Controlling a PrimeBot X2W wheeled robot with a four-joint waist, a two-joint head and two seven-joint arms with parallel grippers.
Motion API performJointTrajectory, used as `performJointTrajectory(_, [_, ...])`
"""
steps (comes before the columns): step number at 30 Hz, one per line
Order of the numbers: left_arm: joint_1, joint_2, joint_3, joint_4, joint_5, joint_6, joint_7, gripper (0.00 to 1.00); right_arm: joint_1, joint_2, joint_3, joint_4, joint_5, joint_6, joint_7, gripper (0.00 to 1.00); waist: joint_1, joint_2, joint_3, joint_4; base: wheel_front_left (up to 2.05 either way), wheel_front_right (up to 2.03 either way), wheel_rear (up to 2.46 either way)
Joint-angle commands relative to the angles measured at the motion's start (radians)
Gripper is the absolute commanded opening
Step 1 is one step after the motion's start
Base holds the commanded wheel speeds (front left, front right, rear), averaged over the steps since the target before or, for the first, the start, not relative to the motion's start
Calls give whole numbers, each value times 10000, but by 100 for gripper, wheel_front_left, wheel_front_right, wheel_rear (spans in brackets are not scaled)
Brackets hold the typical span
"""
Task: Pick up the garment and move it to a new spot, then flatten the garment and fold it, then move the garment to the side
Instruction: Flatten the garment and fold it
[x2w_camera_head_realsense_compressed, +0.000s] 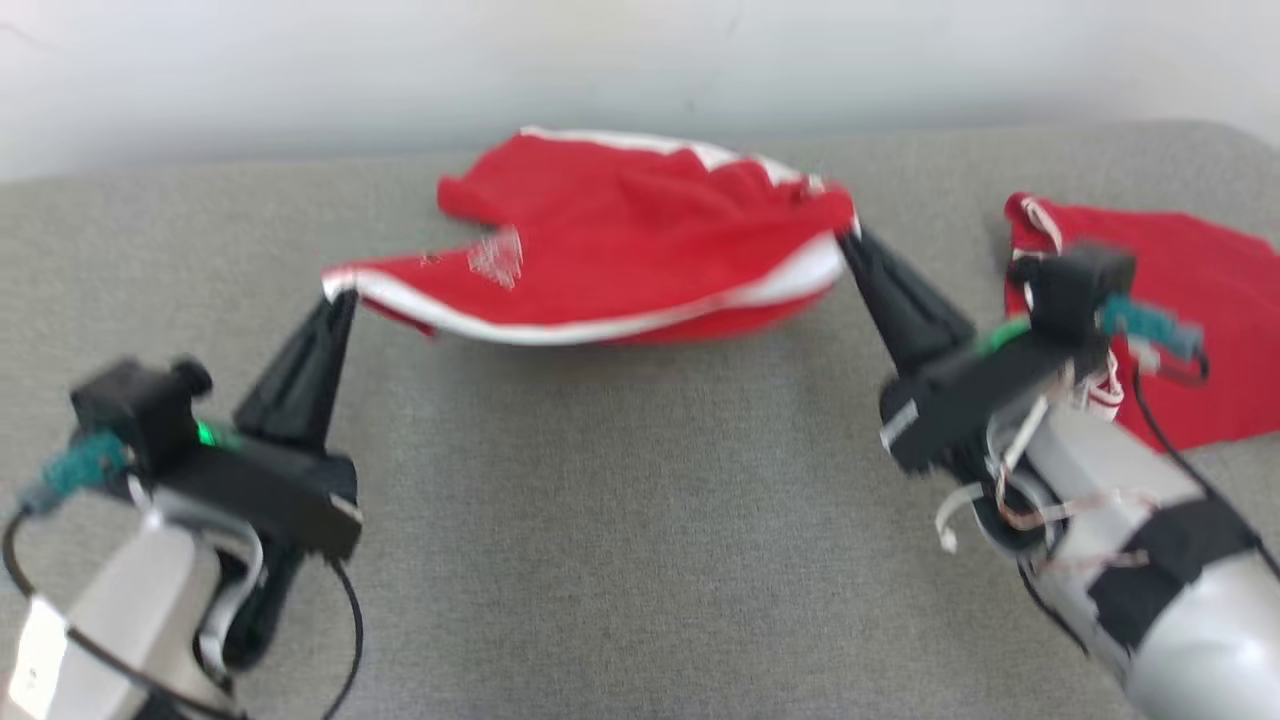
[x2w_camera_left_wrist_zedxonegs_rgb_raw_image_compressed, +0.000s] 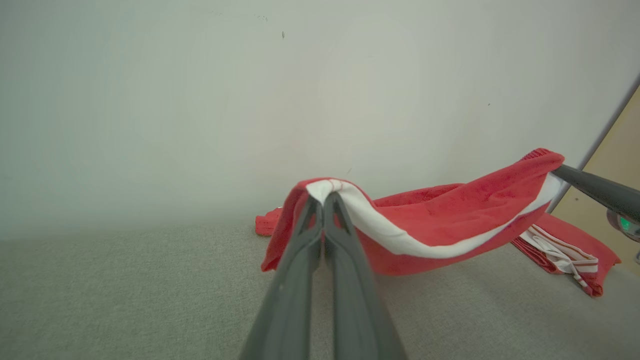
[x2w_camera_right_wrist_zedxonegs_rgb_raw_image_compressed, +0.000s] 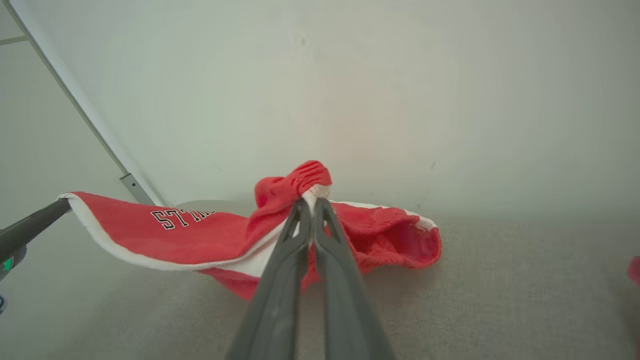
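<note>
- Left jaws are clamped on one white-trimmed corner of the garment (x2w_camera_head_realsense_compressed: 620, 250), right jaws on the opposite corner
- Garment is held sagging between them, far part resting on the bench (x2w_camera_head_realsense_compressed: 600, 540)
- Corners should be drawn apart evenly before lowering
- Open bench is seen in front; the second red garment (x2w_camera_head_realsense_compressed: 1210, 300) at right should be avoided

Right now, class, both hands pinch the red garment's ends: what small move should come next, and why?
Probably draw the left hand and right hand slightly apart. The garment sags between them, rumpled, with its far side bunched on the grey surface, so tension should flatten it before it is laid down.
</note>
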Motion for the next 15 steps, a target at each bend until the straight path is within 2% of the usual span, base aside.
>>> performJointTrajectory(1, [107, 55, 81, -86, 46, 49, -49, 0, 144, -80, -3, -57, 70, -23, -47, 0, 4, 2, -509, 100, 0, 0, 0])
performJointTrajectory(8, [1966, 39, 230, -965, 112, 461, -50, 0, 1777, -658, 26, -757, 329, -23, -47, 0, 4, 2, -918, 202, 0, 0, 0])
performJointTrajectory(15, [3551, 123, -35, -1506, 435, 850, -50, 0, 3328, -1217, 29, -1446, 565, -23, 28, 0, 4, 2, -1211, 244, 0, 0, 0])
